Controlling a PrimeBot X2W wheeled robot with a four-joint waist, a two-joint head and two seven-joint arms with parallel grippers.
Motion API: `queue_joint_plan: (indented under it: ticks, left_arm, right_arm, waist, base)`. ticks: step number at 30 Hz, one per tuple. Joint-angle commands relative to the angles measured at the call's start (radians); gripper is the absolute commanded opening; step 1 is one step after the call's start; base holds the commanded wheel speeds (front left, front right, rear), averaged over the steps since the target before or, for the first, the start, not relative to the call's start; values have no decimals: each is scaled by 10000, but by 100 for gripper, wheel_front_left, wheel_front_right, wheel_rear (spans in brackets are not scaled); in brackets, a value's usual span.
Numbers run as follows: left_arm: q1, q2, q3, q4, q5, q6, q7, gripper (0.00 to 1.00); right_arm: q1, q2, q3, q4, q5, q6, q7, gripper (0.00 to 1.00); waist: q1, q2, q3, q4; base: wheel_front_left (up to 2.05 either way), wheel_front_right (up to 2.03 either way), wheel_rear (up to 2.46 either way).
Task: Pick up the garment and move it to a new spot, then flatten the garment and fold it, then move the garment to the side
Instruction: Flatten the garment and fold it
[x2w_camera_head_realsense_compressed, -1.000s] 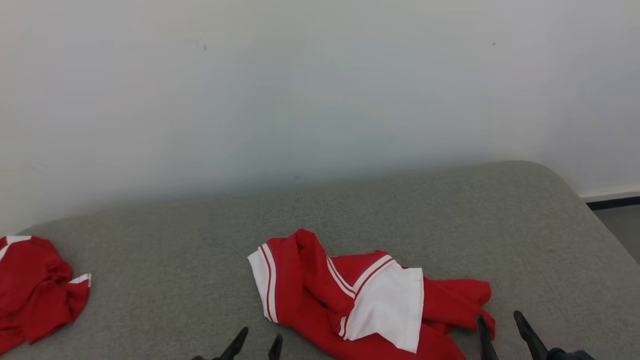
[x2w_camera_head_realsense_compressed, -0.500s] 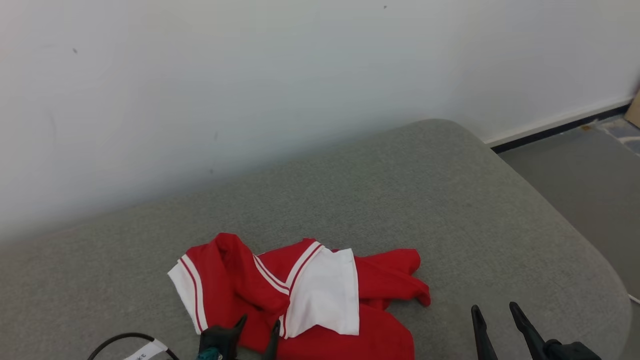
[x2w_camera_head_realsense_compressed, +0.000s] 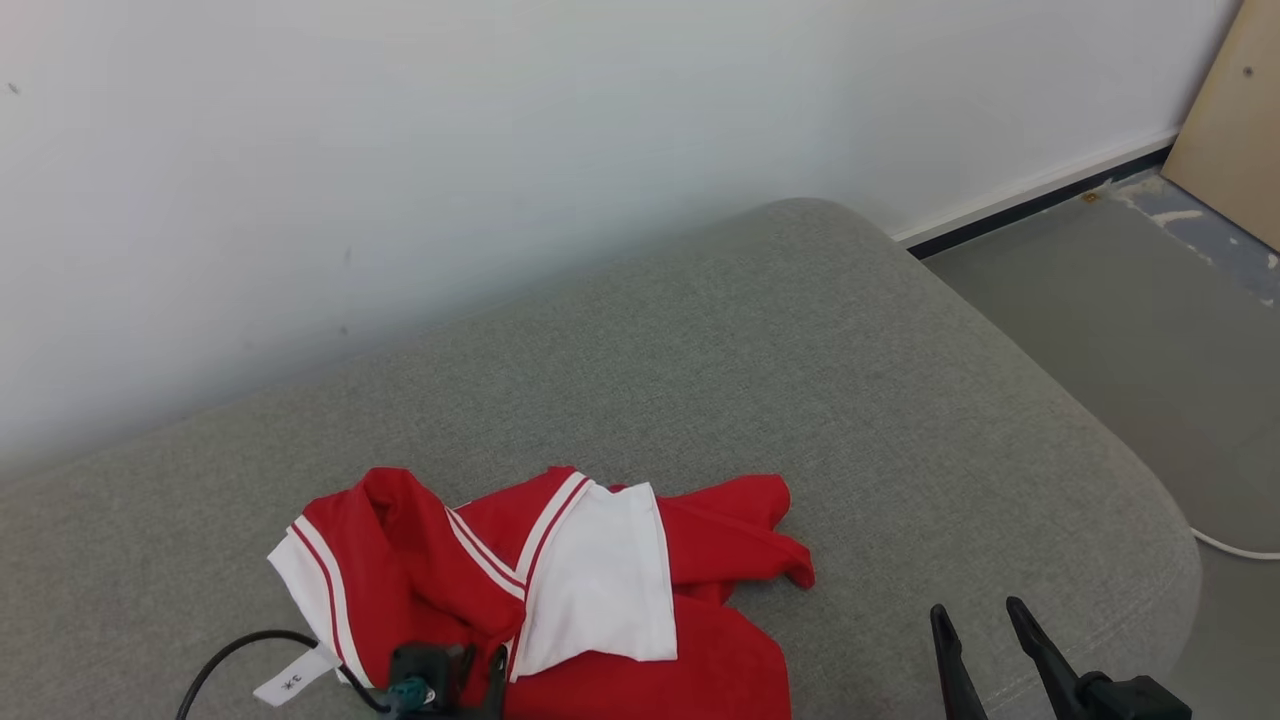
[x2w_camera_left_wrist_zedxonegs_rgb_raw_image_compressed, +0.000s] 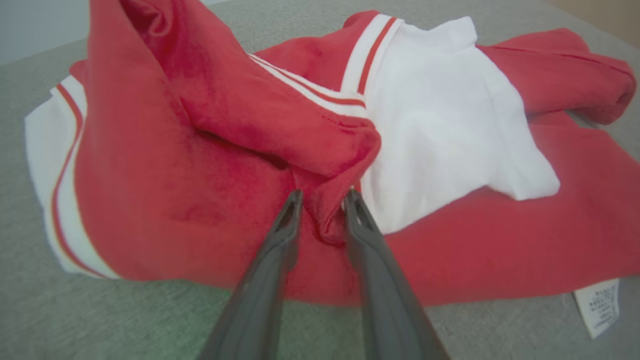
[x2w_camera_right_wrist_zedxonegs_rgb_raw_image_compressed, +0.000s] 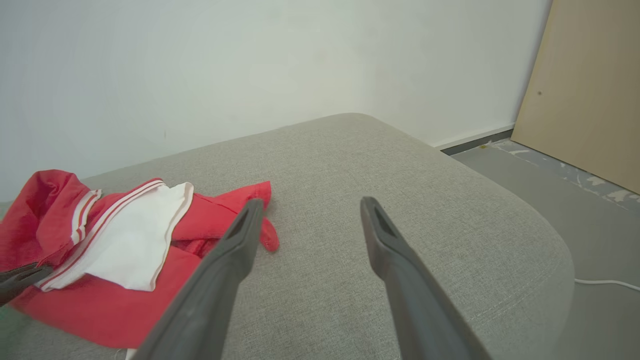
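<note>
The garment (x2w_camera_head_realsense_compressed: 590, 585), a red top with white panels and red-and-white striped trim, lies crumpled on the grey cushion (x2w_camera_head_realsense_compressed: 800, 350), near the robot and toward its left side. In the head view its long axis runs left to right, roughly along the near edge of the cushion. A white striped edge forms the left end, and a rumpled red corner points right, toward the bare middle of the cushion. A raised red fold stands near the left end, with the large white panel just to its right. The left gripper (x2w_camera_left_wrist_zedxonegs_rgb_raw_image_compressed: 324, 195) is down on the near edge of the cloth. Its two fingers are drawn partway together, one on each side of a drooping red fold, and both tips touch fabric. Whether they actually pinch it I cannot tell. A white care label (x2w_camera_left_wrist_zedxonegs_rgb_raw_image_compressed: 597, 307) lies on the cushion at the red hem. The right gripper (x2w_camera_head_realsense_compressed: 975, 612) hangs with its fingers spread wide and nothing between them, over bare cushion to the right of the garment and apart from it.
</note>
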Motion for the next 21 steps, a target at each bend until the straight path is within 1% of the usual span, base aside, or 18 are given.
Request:
queue_joint_plan:
  ticks: [1, 2, 3, 8, 12, 16, 19, 21]
  left_arm:
    - [-171, -8, -29, 74, -33, 7, 49, 37]
    - [-205, -14, -60, 108, -39, -32, 83, 22]
    - [-254, -25, -102, 109, -45, -121, 93, 0]
    - [-831, -115, -235, -181, -89, -386, -135, 0]
    - [-1695, -204, -414, -745, -28, -455, -271, 0]
    - [-2887, -222, -485, -1246, 7, -581, -267, 0]
    - [-3785, -214, -421, -1393, 19, -653, -253, 0]
    - [-4667, -165, -413, -1417, 71, -788, -201, 0]
  right_arm:
    - [-40, -3, 25, -3, 58, 35, -2, 100]
    - [-47, -1, 34, -8, 55, 35, 11, 100]
    - [-54, -1, 53, -13, 48, 35, 26, 100]
    - [-62, 0, 26, -48, 3, 35, 71, 100]
    - [-101, -1, 69, -49, 25, 35, 94, 100]
    - [-213, 0, 184, 2, 95, 35, 86, 100]
    - [-249, -4, 215, 59, 132, 35, 12, 100]
    - [-223, -1, 236, 134, 228, 35, -67, 100]
  waist:
    - [-1, 0, -18, 28]
    - [-1, 0, -25, 41]
    - [-1, 0, -34, 50]
    - [-1, 0, -87, 122]
    - [-1, 0, -137, 122]
    - [-1, 0, -150, 3]
    - [-1, 0, -128, -150]
    - [-1, 0, -72, -258]
  base:
    - [0, 0, 0]
    - [0, 0, 0]
    - [0, 0, 0]
    - [0, 0, 0]
    - [0, 0, 0]
    - [0, 0, 0]
    - [0, 0, 0]
    - [0, 0, 0]
